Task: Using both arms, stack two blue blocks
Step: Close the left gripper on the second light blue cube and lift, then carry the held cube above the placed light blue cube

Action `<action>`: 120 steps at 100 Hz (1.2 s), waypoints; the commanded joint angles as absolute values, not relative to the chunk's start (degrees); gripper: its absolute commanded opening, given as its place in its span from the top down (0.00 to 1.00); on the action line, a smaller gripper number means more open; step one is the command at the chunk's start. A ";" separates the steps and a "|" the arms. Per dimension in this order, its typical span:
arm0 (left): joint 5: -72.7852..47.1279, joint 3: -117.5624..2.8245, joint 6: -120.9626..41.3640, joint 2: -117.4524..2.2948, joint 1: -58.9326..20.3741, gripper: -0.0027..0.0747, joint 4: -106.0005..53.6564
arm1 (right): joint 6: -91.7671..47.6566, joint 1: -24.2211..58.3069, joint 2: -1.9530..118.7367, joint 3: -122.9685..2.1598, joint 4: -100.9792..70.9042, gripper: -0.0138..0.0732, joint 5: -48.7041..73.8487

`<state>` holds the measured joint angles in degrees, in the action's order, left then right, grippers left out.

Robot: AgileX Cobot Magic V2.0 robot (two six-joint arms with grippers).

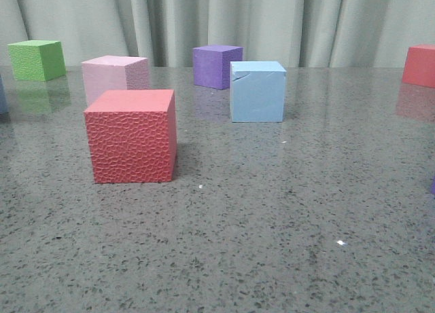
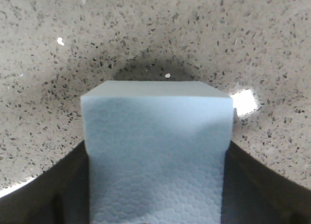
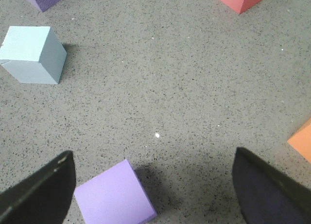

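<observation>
While your left gripper point(image 2: 155, 204) clamps one blue block point(image 2: 155, 156) and the right gripper point(image 3: 155, 195) hangs spread, lower squarely onto the creased blue block point(image 1: 257, 91) toward the worktop's far edge

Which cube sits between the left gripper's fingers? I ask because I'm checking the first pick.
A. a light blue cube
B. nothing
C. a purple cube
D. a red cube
A: in the left wrist view a light blue cube fills the space between the left gripper's dark fingers, above the speckled table.
</observation>
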<state>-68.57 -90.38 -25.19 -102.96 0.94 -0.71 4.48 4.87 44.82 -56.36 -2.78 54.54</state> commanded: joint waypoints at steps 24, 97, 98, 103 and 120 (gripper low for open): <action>-68.96 -92.68 -24.87 -100.45 1.11 0.74 -1.14 | 4.23 4.75 44.63 -57.67 -3.15 0.10 50.82; -73.32 -112.22 -24.87 -99.30 -3.90 0.74 -21.82 | 4.23 4.75 44.63 -57.67 -3.15 0.10 50.87; -73.32 -112.45 -24.87 -99.30 -4.12 0.74 -21.82 | 4.23 4.75 44.63 -57.67 -3.15 0.10 50.87; -73.32 -112.99 -24.87 -99.30 -5.80 0.74 -21.71 | 4.23 4.75 44.63 -57.67 -3.15 0.10 50.81; -71.79 -114.18 -24.87 -99.30 -11.72 0.74 -21.71 | 4.23 4.75 44.63 -57.67 -3.15 0.10 50.81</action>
